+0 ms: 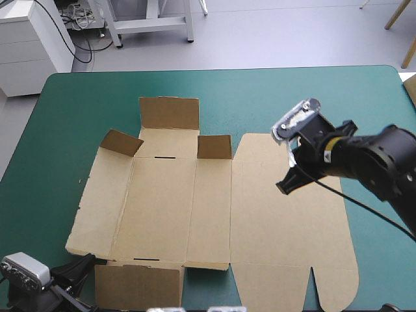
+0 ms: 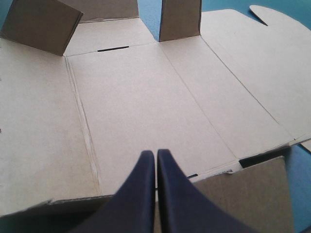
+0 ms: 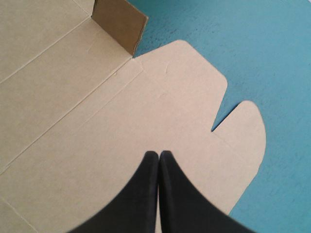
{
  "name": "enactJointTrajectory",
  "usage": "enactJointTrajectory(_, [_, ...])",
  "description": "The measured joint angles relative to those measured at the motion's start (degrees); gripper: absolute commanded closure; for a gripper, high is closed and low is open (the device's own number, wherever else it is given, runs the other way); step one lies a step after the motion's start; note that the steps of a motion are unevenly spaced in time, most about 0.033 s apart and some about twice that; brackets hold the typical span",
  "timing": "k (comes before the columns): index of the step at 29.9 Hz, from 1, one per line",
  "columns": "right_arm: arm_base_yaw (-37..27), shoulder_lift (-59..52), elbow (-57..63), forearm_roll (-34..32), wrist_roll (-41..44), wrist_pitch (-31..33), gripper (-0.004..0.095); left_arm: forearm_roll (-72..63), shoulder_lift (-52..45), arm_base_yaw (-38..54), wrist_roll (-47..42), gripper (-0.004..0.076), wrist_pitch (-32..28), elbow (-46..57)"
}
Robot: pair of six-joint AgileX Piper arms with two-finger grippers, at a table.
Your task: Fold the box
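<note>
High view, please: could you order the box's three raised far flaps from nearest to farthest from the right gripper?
1. Right flap: just left of the right gripper.
2. Middle flap: at the far edge, further left.
3. Left flap: at the far-left corner.

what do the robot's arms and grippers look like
The left gripper and right gripper each have two broad black fingers, curved like fins and narrowing to a tip. The right arm is black, built of rounded glossy segments, with a yellow band near the wrist.
</note>
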Motion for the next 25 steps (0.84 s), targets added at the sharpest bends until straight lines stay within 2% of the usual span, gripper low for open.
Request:
enactJointTrajectory(6, [0.0,-13.3,17.3,0.0,5.6,-5.9,0.0928,0.0,0.0,0.0,0.0,0.0731,0.0,0.0])
enactJointTrajectory(18, [0.0,-37.6,44.2,0.1,13.0,-11.8,0.0928,0.0,0.0,0.0,0.0,0.0729,0.0,0.0])
enactJointTrajectory(21, [0.0,-42.7,48.2,0.4,14.2,-13.4,0.0928,0.0,0.0,0.0,0.0,0.0682,0.1,0.0])
enactJointTrajectory(25, [0.0,-48.6,51.5,1.7,14.7,-15.2,0.0928,0.0,0.0,0.0,0.0,0.0526,0.1,0.0])
